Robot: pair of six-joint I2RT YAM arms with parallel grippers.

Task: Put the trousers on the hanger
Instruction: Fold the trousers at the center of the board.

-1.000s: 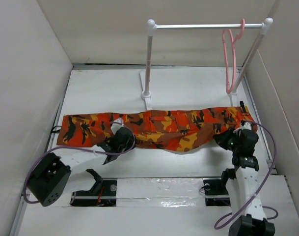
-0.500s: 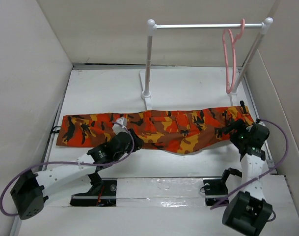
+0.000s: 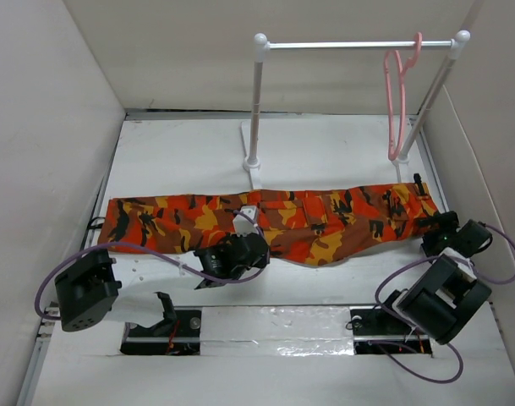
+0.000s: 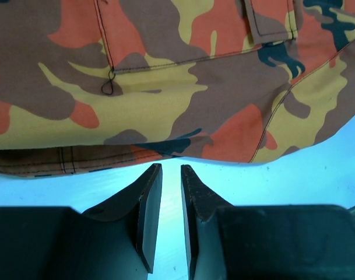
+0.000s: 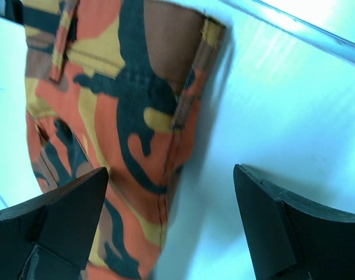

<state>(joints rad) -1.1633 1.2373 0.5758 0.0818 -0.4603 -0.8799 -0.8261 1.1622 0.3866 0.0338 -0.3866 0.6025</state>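
The trousers (image 3: pixel 274 222) lie flat across the desk's (image 3: pixel 181 161) middle, hanger (image 3: pixel 398 93) on the rail (image 3: pixel 350 44) near the far right corner. The left gripper (image 4: pixel 170 169) sits at the near hem, barely open and empty. The right gripper (image 5: pixel 171 171) gapes at the right end. Pinch one layer only and they'll probably sag off.

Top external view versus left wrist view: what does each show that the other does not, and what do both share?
Only the top external view shows the pink hanger on the white rail, the open right gripper by one end of the trousers, and their full length. Only the left wrist view shows the narrow gap between the left gripper's fingers, which hold nothing, and a thread loop on a seam. Both show the trousers lying on the table.
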